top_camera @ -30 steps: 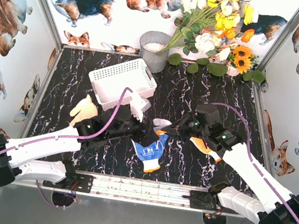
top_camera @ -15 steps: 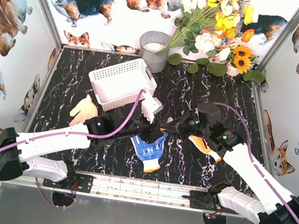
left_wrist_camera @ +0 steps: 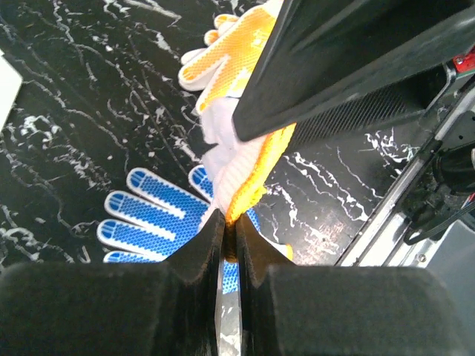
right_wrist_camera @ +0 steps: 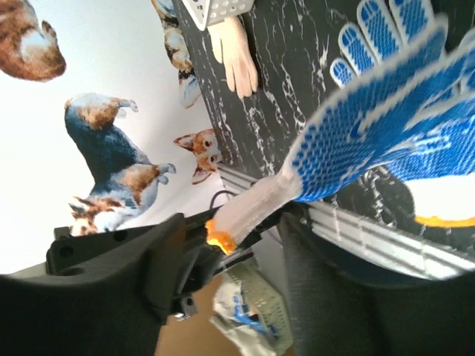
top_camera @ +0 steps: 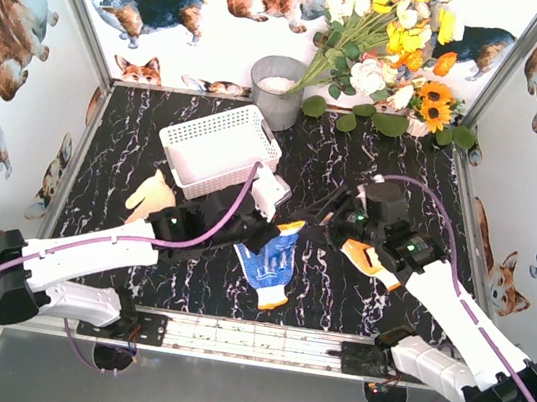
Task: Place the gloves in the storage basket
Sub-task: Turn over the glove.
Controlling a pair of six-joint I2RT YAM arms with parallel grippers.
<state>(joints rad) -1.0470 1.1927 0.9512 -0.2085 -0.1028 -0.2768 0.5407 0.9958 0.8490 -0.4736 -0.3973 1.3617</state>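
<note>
Black, white-veined tabletop (top_camera: 424, 174) sits under corgi-print walls (top_camera: 5, 71). At mid-table your left gripper (left_wrist_camera: 228, 222) is pinched fully closed on the orange hem of a knit blue-dotted glove (left_wrist_camera: 223, 141). Your right gripper (right_wrist_camera: 231, 222) stands parted with a thin white cuff between its fingers. Whether it touches that cuff you cannot tell from the wrist view. The held glove's long axis runs from the left jaws away toward the right gripper, limp and folded.

Below it a blue-dotted glove (top_camera: 268, 270) lies flat on the table. A cream glove (top_camera: 150, 199) lies just beside the storage basket (top_camera: 210, 119), a white latticed plastic tray. That basket sits up and to the left of your left gripper, so the left arm is the nearer one. Reckon on carrying the glove that way, cuff leading.
</note>
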